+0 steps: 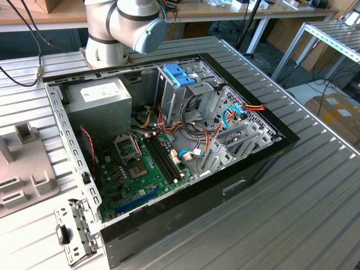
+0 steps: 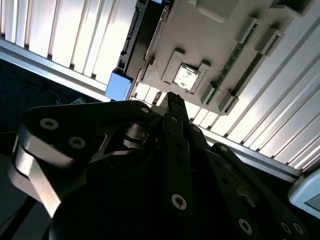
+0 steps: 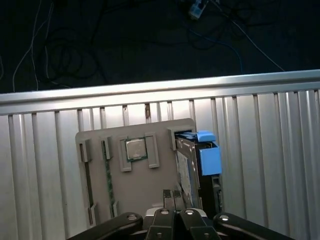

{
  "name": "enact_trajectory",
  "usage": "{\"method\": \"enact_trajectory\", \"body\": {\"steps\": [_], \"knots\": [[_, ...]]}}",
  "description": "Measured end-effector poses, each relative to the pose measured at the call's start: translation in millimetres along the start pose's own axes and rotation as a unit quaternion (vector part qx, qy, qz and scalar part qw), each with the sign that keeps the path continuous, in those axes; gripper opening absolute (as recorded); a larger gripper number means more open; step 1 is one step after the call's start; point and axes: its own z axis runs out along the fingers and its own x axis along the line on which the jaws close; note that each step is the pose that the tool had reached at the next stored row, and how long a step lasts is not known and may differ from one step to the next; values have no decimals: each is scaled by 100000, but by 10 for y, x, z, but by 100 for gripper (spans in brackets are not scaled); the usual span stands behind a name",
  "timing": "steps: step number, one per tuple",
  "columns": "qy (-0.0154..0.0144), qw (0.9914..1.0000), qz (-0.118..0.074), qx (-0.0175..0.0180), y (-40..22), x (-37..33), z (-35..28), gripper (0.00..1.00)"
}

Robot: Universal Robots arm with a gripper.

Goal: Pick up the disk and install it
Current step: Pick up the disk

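Note:
The disk (image 3: 185, 172) stands on edge in a slot along one side of a grey parts tray (image 3: 100, 175), with a light-blue plastic piece (image 3: 209, 155) against it. Its silver face with a pale label shows in the first wrist view. In the second wrist view the disk (image 2: 139, 47) is a dark slab beside the same tray (image 2: 210, 45). My gripper (image 3: 173, 199) hangs above the tray's edge, just off the disk and apart from it. Its fingers are shut together with nothing between them. From behind, the gripper (image 2: 172, 97) shows as black linkages.
An open computer case (image 1: 236, 185) lies on the ribbed metal table (image 1: 315, 214), with a drive cage with blue tabs (image 1: 180, 76), a grey power-supply box (image 1: 104, 95) and a green motherboard (image 1: 140, 166). The tray (image 1: 22, 163) also holds a processor (image 3: 134, 148). A metal bracket (image 1: 76, 230) lies nearby.

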Motion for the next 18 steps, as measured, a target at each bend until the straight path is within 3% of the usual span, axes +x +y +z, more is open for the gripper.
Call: {"method": "enact_trajectory", "body": {"steps": [9,13,18], "knots": [[-19,99996,846,20,10,-25,9,11],[-18,99996,855,19,10,-24,9,36],[-20,99996,867,22,10,-24,9,42]]}}
